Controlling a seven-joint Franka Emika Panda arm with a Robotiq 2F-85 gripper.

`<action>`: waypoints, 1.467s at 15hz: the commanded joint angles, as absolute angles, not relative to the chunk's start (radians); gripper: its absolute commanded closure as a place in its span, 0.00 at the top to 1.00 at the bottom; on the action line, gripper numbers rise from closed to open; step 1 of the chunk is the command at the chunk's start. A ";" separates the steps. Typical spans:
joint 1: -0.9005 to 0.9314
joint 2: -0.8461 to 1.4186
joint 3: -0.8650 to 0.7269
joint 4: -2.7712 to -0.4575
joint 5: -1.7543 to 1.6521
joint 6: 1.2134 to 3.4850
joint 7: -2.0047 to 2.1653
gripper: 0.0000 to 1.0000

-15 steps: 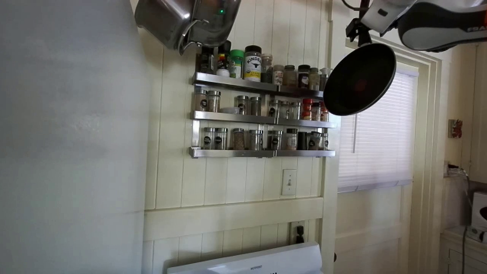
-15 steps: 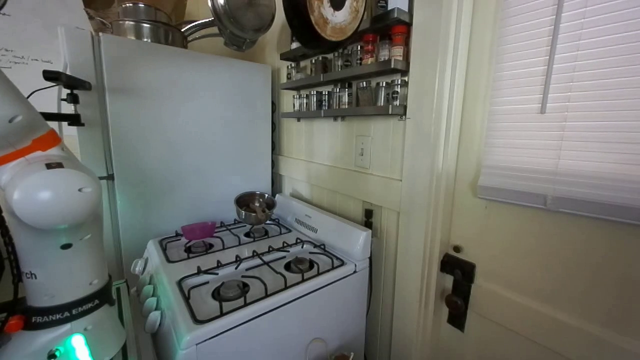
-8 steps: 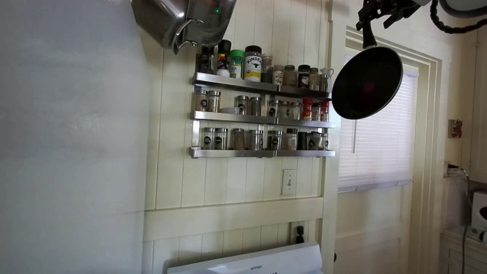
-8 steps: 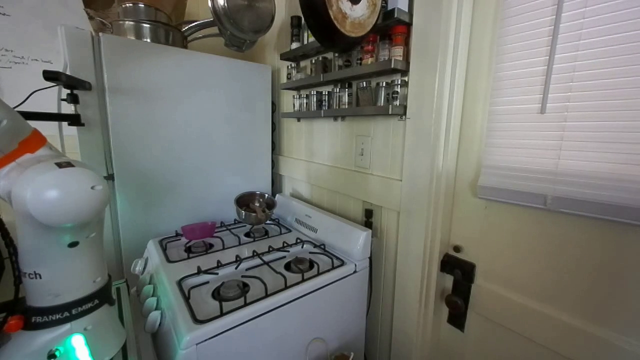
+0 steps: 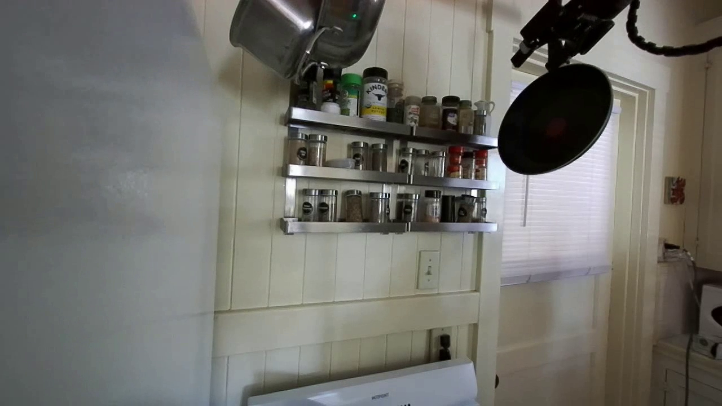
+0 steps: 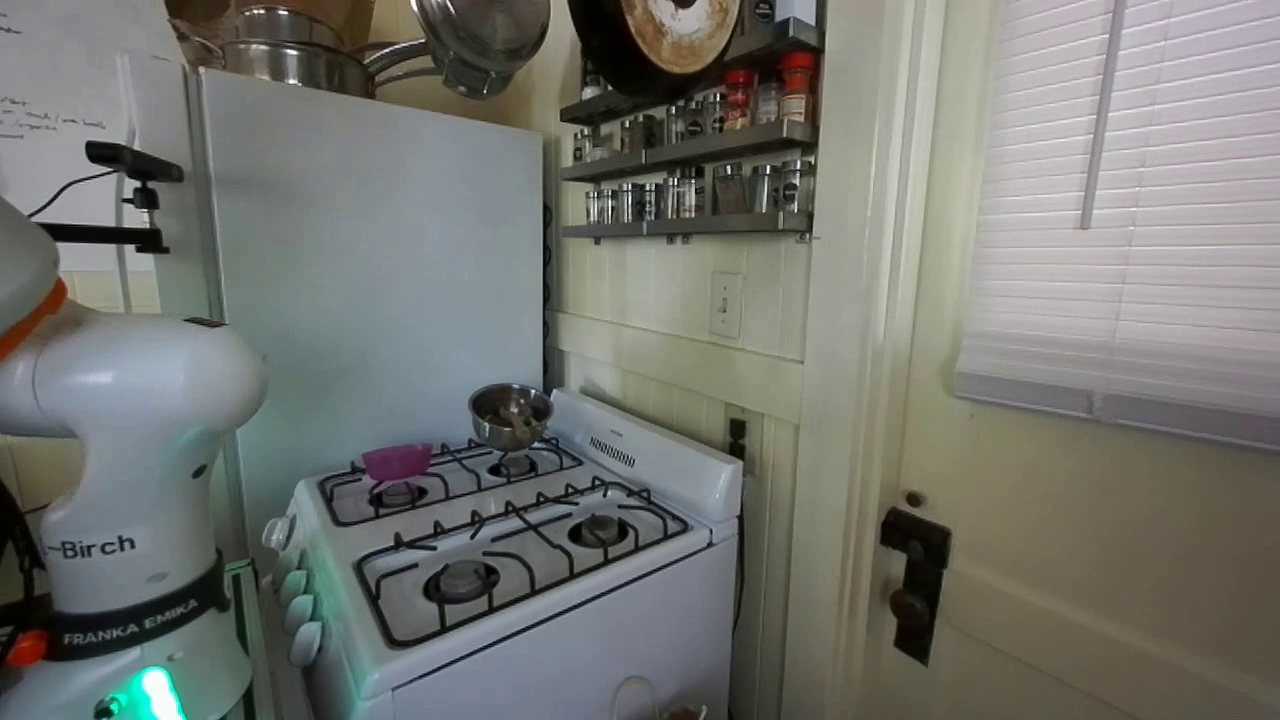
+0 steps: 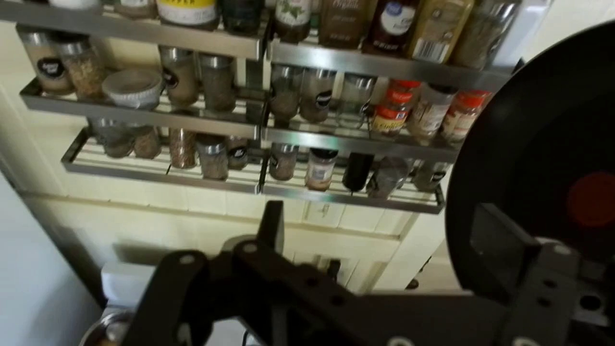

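Observation:
My gripper (image 7: 380, 209) stands open in the wrist view, its two fingers wide apart with nothing between them. A black frying pan (image 7: 538, 120) with a red spot in its middle hangs right behind one finger (image 7: 499, 238); I cannot tell if they touch. In an exterior view the dark gripper is at the top right, over the handle of the pan (image 5: 555, 121), and hides most of it. Another exterior view has the pan's worn underside (image 6: 685, 35) at the top, cut off by the frame. What the pan hangs from is out of view.
Steel shelves (image 5: 344, 173) of spice jars line the wall beside the pan. A steel pot (image 5: 271, 34) hangs nearby. Below, the white stove (image 6: 560, 640) carries a small pot (image 6: 510, 430) and a pink bowl (image 6: 398, 462). The fridge (image 6: 380, 280) and door (image 6: 1080, 560) flank it.
The arm has turned and its shoulder link swung toward the fridge side. In an exterior view, the dark gripper has come further into view above the pan. Pan and hanging pot have swayed.

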State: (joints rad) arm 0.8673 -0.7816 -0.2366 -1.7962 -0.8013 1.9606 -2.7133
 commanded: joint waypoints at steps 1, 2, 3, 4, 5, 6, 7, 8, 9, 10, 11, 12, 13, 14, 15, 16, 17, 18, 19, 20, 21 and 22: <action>1.136 -0.864 -0.302 -1.773 -0.846 1.692 -2.750 1.00; 1.203 -0.880 -0.311 -1.765 -0.860 1.612 -2.750 1.00; 1.280 -0.899 -0.313 -1.765 -0.919 1.524 -2.750 1.00; 1.343 -0.916 -0.309 -1.769 -0.995 1.461 -2.744 1.00; 1.389 -0.930 -0.305 -1.774 -1.062 1.424 -2.744 1.00; 1.197 -0.869 -0.294 -1.773 -0.907 1.559 -2.746 1.00; 1.250 -0.882 -0.298 -1.774 -0.949 1.525 -2.744 1.00; 1.279 -0.890 -0.302 -1.774 -0.969 1.511 -2.743 1.00; 1.289 -0.893 -0.303 -1.774 -0.975 1.509 -2.742 1.00; 1.289 -0.894 -0.304 -1.774 -0.977 1.509 -2.742 1.00; 1.289 -0.894 -0.304 -1.774 -0.977 1.509 -2.742 1.00; 1.289 -0.894 -0.303 -1.774 -0.977 1.509 -2.742 1.00; 1.289 -0.894 -0.303 -1.774 -0.977 1.509 -2.742 1.00; 1.279 -0.887 -0.295 -1.771 -0.948 1.508 -2.725 1.00; 1.227 -0.853 -0.275 -1.759 -0.908 1.457 -2.705 1.00; 1.194 -0.838 -0.262 -1.753 -0.862 1.423 -2.717 1.00; 1.141 -0.818 -0.239 -1.748 -0.833 1.386 -2.721 1.00; 1.094 -0.803 -0.218 -1.748 -0.804 1.351 -2.731 1.00; 1.053 -0.787 -0.200 -1.743 -0.775 1.316 -2.747 1.00; 1.008 -0.770 -0.177 -1.747 -0.751 1.284 -2.753 1.00; 0.964 -0.752 -0.153 -1.745 -0.730 1.249 -2.757 1.00; 0.928 -0.737 -0.133 -1.741 -0.705 1.226 -2.757 1.00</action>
